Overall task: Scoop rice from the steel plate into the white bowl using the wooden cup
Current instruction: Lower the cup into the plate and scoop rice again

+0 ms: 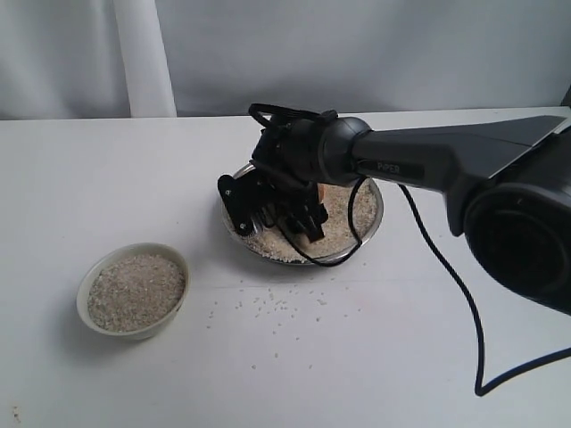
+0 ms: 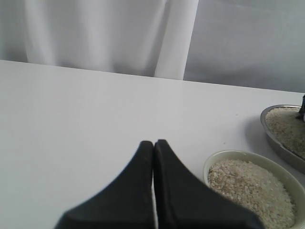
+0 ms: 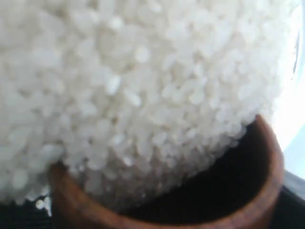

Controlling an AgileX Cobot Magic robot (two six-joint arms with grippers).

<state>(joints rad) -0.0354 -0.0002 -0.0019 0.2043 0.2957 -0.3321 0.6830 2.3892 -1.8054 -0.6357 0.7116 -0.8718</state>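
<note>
The steel plate [image 1: 377,212] sits at the table's middle with rice [image 1: 343,217] in it. My right gripper [image 1: 291,219] reaches down into the plate, shut on the wooden cup [image 1: 319,193], of which only a brown sliver shows. In the right wrist view the cup's rim [image 3: 268,162] presses into the rice heap [image 3: 133,76], and grains spill into its dark inside. The white bowl [image 1: 134,288] stands at the front left, filled with rice. My left gripper [image 2: 153,143] hovers shut and empty over bare table beside the white bowl [image 2: 215,160]; the steel plate [image 2: 279,143] lies beyond it.
Loose grains [image 1: 268,308] are scattered on the white table between plate and bowl. The right arm's black cable [image 1: 446,276] trails across the table on the right. A white curtain [image 1: 143,53] backs the table.
</note>
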